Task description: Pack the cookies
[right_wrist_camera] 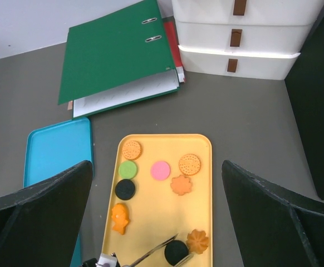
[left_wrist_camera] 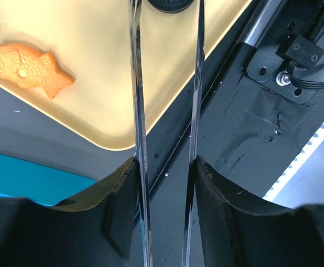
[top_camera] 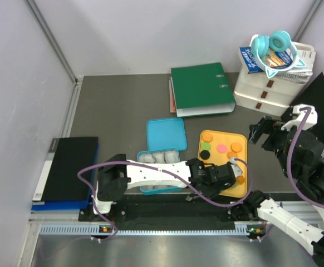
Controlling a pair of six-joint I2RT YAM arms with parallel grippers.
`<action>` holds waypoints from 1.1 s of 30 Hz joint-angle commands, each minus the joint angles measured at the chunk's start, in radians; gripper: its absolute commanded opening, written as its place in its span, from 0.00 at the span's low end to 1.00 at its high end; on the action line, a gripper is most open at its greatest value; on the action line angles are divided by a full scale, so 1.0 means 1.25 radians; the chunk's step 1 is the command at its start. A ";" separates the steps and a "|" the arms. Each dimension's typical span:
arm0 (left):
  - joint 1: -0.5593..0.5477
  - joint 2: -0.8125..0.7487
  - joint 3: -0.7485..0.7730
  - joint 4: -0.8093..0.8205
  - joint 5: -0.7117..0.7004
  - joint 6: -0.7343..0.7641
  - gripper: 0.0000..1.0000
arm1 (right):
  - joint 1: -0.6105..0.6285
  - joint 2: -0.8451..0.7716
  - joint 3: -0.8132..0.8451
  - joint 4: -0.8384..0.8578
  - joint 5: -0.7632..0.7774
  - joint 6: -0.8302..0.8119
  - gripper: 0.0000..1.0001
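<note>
The desk (top_camera: pixel 123 105) has a dull, dark grey top, finely grained. On it the yellow tray (right_wrist_camera: pixel 151 222) looks like smooth plastic with a soft sheen. The cookies (right_wrist_camera: pixel 161 169) are matt and dry, and the fish-shaped cookie (left_wrist_camera: pixel 31 68), upper left in the left wrist view, is ridged. The blades (left_wrist_camera: pixel 138 128) on the left hand (left_wrist_camera: pixel 166 22) are thin polished metal, mirror-bright. The green binder (right_wrist_camera: pixel 117 55) has a smooth cover and metal fittings. The drawers (right_wrist_camera: pixel 273 28) are glossy white plastic, the blue lid (right_wrist_camera: pixel 56 150) is smooth plastic, and the liners (top_camera: pixel 161 157) are crinkled paper.
</note>
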 commanded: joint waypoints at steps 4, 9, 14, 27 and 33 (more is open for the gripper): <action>-0.004 -0.027 0.021 -0.004 -0.020 0.008 0.41 | 0.007 -0.005 0.038 -0.004 -0.005 -0.016 0.99; -0.005 -0.062 0.026 -0.034 -0.075 0.004 0.36 | 0.007 -0.002 0.036 0.006 -0.012 -0.018 0.99; -0.004 -0.111 0.038 -0.074 -0.157 0.002 0.35 | 0.007 0.005 0.036 0.026 -0.018 -0.032 0.99; -0.003 -0.201 0.042 -0.130 -0.328 -0.061 0.26 | 0.007 0.001 0.010 0.056 -0.019 -0.021 0.99; 0.043 -0.306 -0.012 -0.189 -0.433 -0.162 0.16 | 0.007 -0.008 -0.024 0.057 -0.029 0.002 0.99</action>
